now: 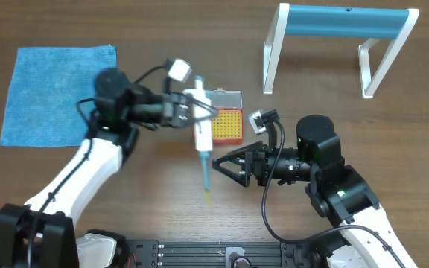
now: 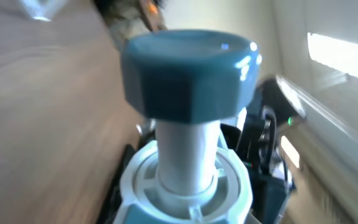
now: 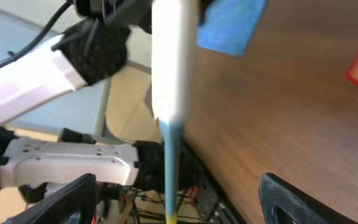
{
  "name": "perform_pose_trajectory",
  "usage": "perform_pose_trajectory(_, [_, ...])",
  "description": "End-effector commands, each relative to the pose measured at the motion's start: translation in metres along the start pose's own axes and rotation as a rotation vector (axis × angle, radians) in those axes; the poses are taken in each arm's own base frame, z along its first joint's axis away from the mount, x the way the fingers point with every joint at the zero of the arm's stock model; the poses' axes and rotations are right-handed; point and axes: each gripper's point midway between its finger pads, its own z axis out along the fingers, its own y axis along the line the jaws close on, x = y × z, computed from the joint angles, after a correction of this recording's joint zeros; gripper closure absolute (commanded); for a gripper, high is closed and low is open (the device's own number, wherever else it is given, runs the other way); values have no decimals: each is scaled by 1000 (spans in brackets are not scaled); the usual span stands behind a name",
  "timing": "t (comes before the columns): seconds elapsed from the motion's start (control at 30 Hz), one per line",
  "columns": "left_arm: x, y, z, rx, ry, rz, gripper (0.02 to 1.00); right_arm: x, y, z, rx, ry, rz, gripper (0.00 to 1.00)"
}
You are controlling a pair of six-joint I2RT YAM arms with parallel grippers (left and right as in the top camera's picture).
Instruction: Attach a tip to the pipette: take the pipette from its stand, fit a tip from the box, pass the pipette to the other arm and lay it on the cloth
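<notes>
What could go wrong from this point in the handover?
The right gripper, open, sits near the thin lower shaft of the pipette; a bump there might knock off the yellow tip. If the left gripper releases early, the pipette could drop. The cloth lies far left, on the left arm's side.

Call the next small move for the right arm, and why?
Probably ease the right gripper back until its open fingers are well clear of the pipette. The left gripper holds the pipette by its upper body, the yellow tip is already fitted, and the right fingers sit open just short of the shaft.
</notes>
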Motion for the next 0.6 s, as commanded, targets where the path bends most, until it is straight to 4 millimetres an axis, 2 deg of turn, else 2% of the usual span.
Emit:
perform_pose_trajectory(0.03, [-34, 43, -54, -160, -225, -8, 991, -17, -2, -18, -18, -49, -89, 163])
perform_pose_trajectory(0.1, [-39, 72, -72, -272, -313, -69, 993, -22, -4, -25, -24, -68, -80, 163])
perform_pose_trajectory(0.17, [-30, 104, -94, -405, -370, -162, 993, -26, -6, -30, -26, -84, -72, 163])
perform_pose_trajectory(0.27, [-1, 148, -125, -649, -384, -272, 996, -28, -8, -32, -18, -96, -69, 163])
perform_pose_trajectory(0.33, [16, 162, -146, -795, -364, -332, 993, -29, -9, -32, -15, -98, -72, 163])
perform_pose_trajectory(0.4, [20, 157, -169, -887, -339, -342, 993, -30, -11, -32, -4, -104, -88, 163])
perform_pose_trajectory(0.47, [16, 147, -200, -1013, -319, -331, 993, -33, -16, -33, 26, -122, -95, 159])
perform_pose_trajectory(0.53, [7, 131, -241, -1175, -282, -319, 993, -37, -22, -33, 61, -144, -93, 161])
perform_pose_trajectory(0.6, [-10, 113, -283, -1317, -221, -286, 993, -40, -27, -34, 91, -161, -93, 159])
